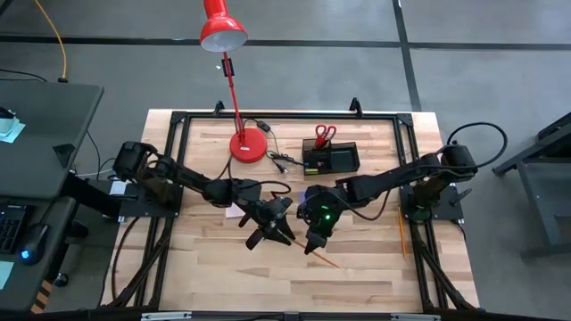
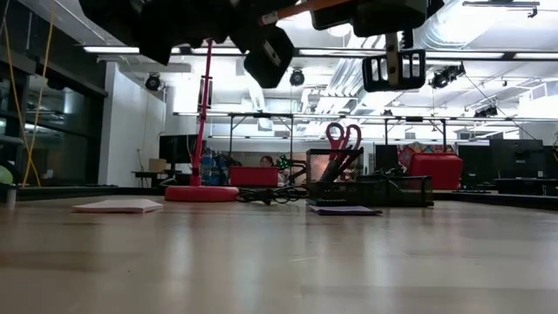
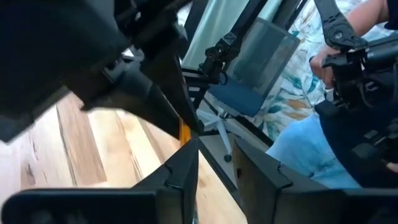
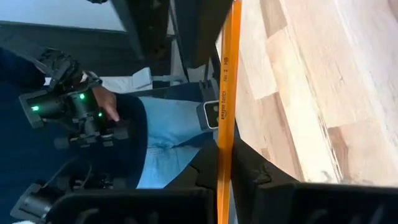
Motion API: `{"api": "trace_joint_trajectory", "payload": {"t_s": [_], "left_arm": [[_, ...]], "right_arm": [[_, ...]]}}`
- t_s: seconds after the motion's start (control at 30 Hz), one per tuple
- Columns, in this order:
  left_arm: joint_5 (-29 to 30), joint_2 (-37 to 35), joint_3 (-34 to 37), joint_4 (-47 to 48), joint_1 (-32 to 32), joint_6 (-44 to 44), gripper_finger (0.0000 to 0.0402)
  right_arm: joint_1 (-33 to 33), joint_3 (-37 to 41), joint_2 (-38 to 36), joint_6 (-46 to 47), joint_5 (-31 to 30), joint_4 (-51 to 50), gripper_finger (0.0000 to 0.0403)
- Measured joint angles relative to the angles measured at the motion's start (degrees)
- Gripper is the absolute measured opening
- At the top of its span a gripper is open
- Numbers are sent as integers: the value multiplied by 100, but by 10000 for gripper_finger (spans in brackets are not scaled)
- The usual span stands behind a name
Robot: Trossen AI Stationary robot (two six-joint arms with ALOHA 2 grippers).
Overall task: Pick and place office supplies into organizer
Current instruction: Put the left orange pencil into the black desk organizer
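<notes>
My right gripper point(image 1: 314, 241) hovers over the table's middle, shut on an orange pencil point(image 1: 325, 259). My left gripper point(image 1: 270, 230) is close beside it on the left, open and raised too; an orange bit of pencil point(image 3: 185, 131) shows by one fingertip. The black organizer point(image 1: 331, 160) stands farther back with red-handled scissors point(image 1: 325, 134) upright in it. A purple pad point(image 2: 343, 209) lies flat in front of it and a pink pad point(image 2: 118, 206) lies to the left. A second pencil point(image 1: 401, 234) lies on the table at the right. My right gripper pinches the orange pencil's shaft point(image 4: 222, 163) between its two fingers, coming from above. The pencil is lifted clear of the table and tilted; one end point(image 1: 337, 266) sticks out toward the near edge, the other point(image 4: 234, 12) reaches toward my left gripper. My left gripper has the pencil's end by one fingertip point(image 3: 186, 155); I cannot tell whether it touches.
A red desk lamp point(image 1: 249, 145) stands at the far left of the organizer, with a black cable point(image 1: 278, 159) beside its base. A black frame point(image 1: 178, 125) borders the tabletop. A person in blue trousers point(image 4: 165, 137) sits beyond the near edge.
</notes>
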State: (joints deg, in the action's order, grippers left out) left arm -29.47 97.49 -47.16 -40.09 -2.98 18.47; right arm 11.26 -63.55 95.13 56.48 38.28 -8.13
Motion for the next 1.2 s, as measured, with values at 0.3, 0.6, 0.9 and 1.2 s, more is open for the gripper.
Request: {"api": "trace_joint_trajectory", "payload": {"t_s": [0.3,0.6,0.9,1.2], "left_arm": [[-185,-523,-2,549,63,-113,95],[215,-1035,7,1977,320,-712,113],[1340,-2217,163,1593,723,-521,116],[2567,-3454,1763,844,1107,-14,113]], "right_arm": [[-127,-1,-202,-115,-270,-12,2],[-105,0,-222,-276,-271,-377,1],[-324,-1,-431,-753,-953,-737,0],[-832,-2,-986,-1475,-2430,-1351,0]]}}
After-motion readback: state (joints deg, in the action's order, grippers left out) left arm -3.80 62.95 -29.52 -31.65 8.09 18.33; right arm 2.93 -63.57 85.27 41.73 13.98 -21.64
